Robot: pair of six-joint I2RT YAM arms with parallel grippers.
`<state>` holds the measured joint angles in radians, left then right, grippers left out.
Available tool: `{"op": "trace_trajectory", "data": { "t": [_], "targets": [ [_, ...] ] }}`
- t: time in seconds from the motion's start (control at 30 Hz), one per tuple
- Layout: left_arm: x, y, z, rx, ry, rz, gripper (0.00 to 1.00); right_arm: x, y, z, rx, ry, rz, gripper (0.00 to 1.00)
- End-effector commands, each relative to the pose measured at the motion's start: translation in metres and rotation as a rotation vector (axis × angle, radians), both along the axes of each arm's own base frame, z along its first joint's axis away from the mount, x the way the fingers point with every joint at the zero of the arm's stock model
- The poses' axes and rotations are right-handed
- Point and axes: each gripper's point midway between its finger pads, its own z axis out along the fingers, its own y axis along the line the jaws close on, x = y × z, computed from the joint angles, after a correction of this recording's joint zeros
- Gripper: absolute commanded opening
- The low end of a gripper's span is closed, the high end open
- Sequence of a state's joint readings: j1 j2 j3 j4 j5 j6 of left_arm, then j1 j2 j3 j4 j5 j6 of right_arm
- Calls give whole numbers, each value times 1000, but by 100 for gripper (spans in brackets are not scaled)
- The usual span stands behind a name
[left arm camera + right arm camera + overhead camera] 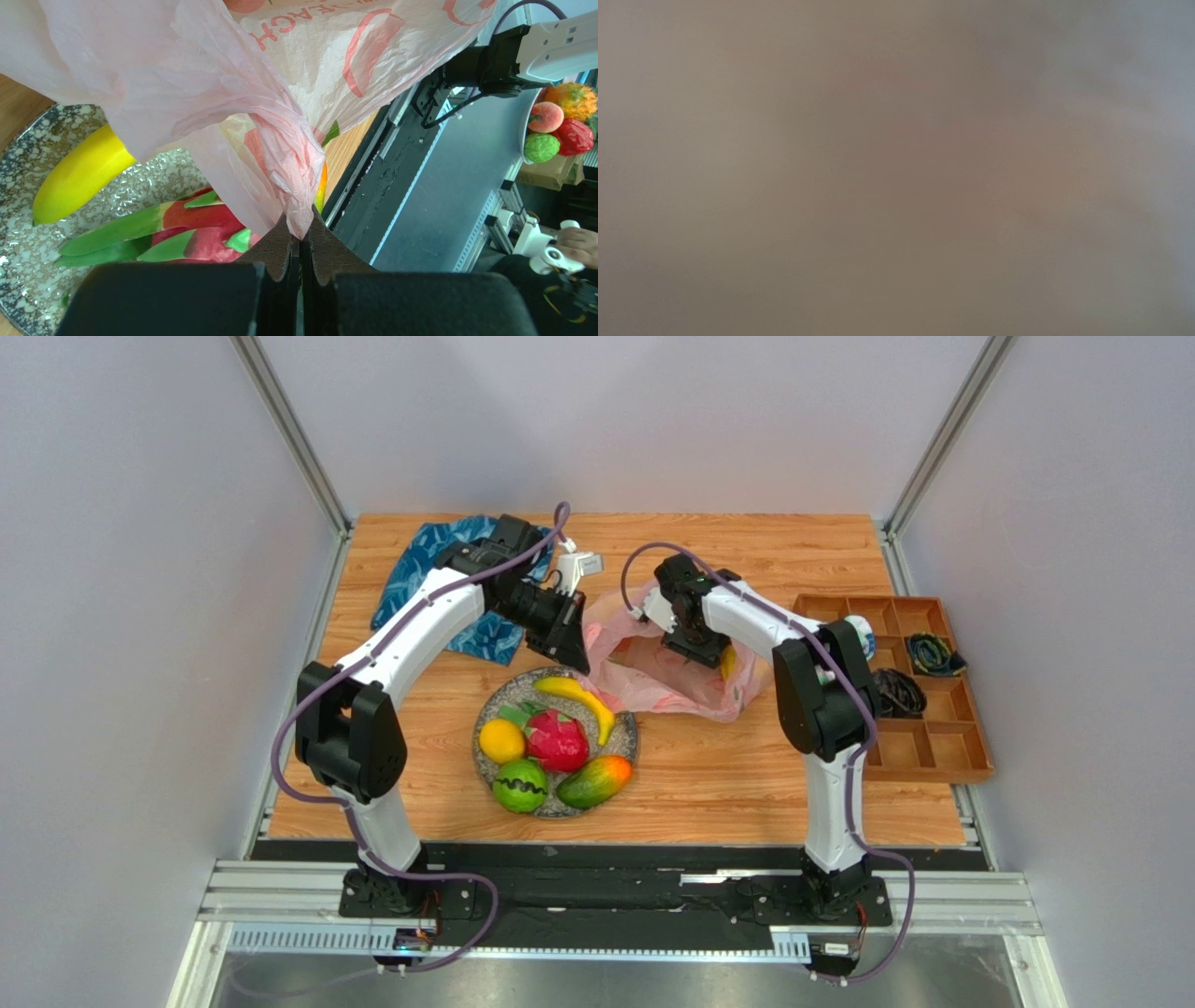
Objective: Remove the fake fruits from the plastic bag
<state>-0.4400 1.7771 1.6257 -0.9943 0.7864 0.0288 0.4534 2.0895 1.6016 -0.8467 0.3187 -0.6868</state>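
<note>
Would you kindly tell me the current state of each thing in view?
plastic bag: crumpled, one edge pinched up.
left gripper: shut on the plastic bag.
right gripper: down at the bag, jaws hidden.
fake fruits: five lying on the plate.
blue cloth: crumpled.

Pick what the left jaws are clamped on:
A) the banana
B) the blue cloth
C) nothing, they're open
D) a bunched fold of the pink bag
D: in the left wrist view the left jaws are closed on a pinched bunch of the pink bag, while the banana lies free on the plate.
</note>
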Motion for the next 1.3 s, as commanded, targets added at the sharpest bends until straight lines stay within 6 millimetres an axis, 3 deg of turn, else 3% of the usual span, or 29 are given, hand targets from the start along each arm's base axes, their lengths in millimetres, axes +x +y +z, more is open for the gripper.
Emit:
{"op": "trace_trajectory", "data": {
  "t": [0.0,0.07,0.17,0.23,0.4,0.53,0.67,0.73,0.87,0.9,1.17,1.27],
  "targets": [
    [8,-8,16,-34,-57,-24,0,6,30,72,182,-105,60,44],
    [14,-9,14,-28,-60,-20,0,-9,52,112,303,-122,136,43],
    [23,-13,14,-22,-66,-15,0,-35,69,147,412,-130,203,41],
    [28,-15,18,-30,-78,-10,0,-44,70,146,416,-121,228,42],
    [30,-16,22,-38,-95,-11,0,-57,46,89,282,-18,190,46],
    [28,-15,23,-40,-99,-14,0,-50,45,65,254,25,175,46],
    [26,-13,26,-34,-116,-14,0,-42,44,56,215,34,166,47],
    [25,-11,26,-32,-122,-17,0,-36,40,52,180,31,154,52],
    [21,-8,25,-23,-132,-20,0,-25,11,48,1,14,104,77],
    [20,-7,25,-24,-135,-21,0,-27,5,47,-35,27,101,90],
    [18,-6,26,-23,-138,-25,0,-33,-30,22,-229,88,55,93],
    [18,-6,26,-22,-133,-23,0,-29,-34,13,-240,103,8,88]
  ]
}}
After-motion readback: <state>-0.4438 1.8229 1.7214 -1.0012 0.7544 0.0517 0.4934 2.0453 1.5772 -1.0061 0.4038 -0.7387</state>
